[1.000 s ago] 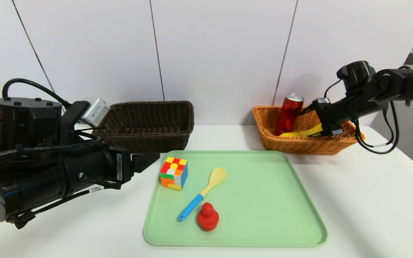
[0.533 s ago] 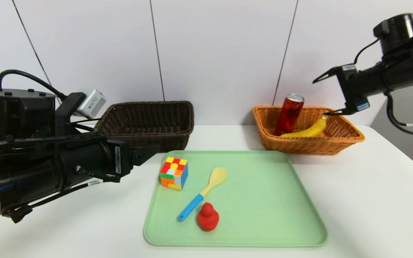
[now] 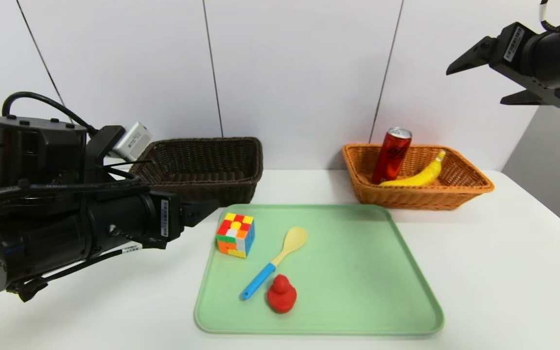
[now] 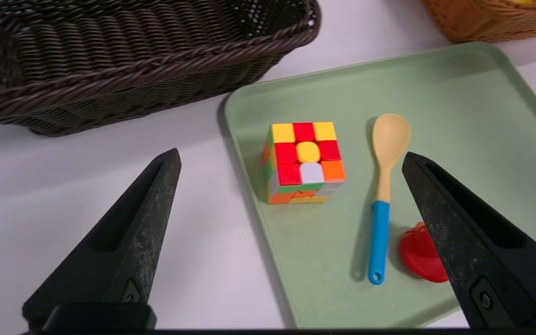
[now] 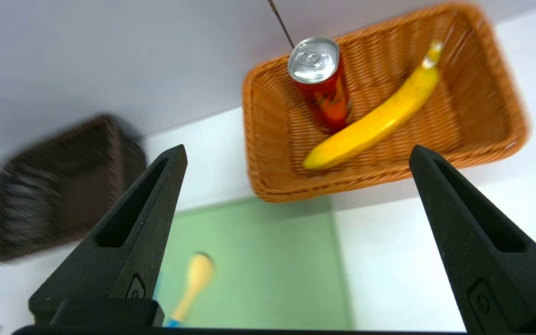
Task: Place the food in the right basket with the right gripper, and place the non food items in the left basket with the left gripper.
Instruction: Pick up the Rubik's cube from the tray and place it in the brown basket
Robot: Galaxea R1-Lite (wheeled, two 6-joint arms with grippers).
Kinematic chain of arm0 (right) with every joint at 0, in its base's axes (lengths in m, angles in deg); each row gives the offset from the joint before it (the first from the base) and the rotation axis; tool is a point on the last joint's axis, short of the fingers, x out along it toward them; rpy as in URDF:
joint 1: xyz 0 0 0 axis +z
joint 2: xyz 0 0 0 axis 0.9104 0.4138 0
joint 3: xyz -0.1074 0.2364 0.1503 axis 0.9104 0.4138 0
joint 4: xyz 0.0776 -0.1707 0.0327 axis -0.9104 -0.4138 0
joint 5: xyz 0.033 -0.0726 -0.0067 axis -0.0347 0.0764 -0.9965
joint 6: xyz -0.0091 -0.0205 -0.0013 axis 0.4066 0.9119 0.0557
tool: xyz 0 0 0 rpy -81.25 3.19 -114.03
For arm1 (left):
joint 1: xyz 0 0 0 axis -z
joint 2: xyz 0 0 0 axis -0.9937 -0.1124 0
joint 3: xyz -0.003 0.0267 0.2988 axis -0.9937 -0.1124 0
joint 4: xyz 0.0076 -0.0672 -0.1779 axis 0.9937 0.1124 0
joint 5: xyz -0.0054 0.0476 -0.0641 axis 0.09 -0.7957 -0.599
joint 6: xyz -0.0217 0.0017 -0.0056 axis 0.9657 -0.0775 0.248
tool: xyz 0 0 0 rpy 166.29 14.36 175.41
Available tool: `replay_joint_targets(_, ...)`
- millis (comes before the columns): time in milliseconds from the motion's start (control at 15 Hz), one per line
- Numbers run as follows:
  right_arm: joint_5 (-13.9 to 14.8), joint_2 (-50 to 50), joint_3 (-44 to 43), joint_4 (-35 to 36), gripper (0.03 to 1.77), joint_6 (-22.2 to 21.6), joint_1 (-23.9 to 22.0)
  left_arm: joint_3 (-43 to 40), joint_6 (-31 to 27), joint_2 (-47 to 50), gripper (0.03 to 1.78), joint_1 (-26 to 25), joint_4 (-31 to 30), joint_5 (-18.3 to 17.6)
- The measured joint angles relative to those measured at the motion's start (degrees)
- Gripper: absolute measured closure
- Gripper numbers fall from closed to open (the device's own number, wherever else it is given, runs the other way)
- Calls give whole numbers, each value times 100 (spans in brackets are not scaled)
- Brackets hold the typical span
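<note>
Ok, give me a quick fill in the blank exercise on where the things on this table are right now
1. The banana lies in the ____ basket beside the can.
2. The cube, spoon and duck sit on the green ____.
3. The dark basket holds ____.
4. The right tool hangs above the table, its jaws ____.

Missing words: orange; tray; nothing; open

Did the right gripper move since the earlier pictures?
Yes. The right gripper, open and empty, has risen out of the orange basket and now hangs high above it, leaving the banana inside.
</note>
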Motion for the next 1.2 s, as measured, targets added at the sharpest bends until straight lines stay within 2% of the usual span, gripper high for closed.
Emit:
replay_joint_targets(200,56,-386,425,-4,13,1716,202,24,-41,62,12,66,94,179)
replay_joint_targets(267,-60,-475,590,-76,13,2130,323,24,-80,107,12,132,149,185)
replay_joint_targets(400,-462,-569,1078,-244,12,2580,436,24,-133,219,12,341,267,188)
replay_joint_targets(467,-579,-605,1395,-221,12,2639,456,-77,-135,254,12,433,260,213)
replay_joint_targets(600,-579,-756,2104,145,11,2530,541,-553,-140,291,12,628,80,478)
replay_joint_targets(733,-341,-979,3073,1039,11,2431,624,-1064,-83,210,12,975,-499,867)
replay_joint_targets(933,177,-1404,4703,2739,11,2497,651,-1362,48,-301,12,1161,-1436,1368)
replay_joint_targets(1067,350,-1737,5433,3690,11,2551,579,-1484,88,-729,12,1212,-2089,1525)
replay_joint_targets(1200,375,-1966,5766,4024,11,2562,474,-1554,105,-1131,12,1246,-2536,1665)
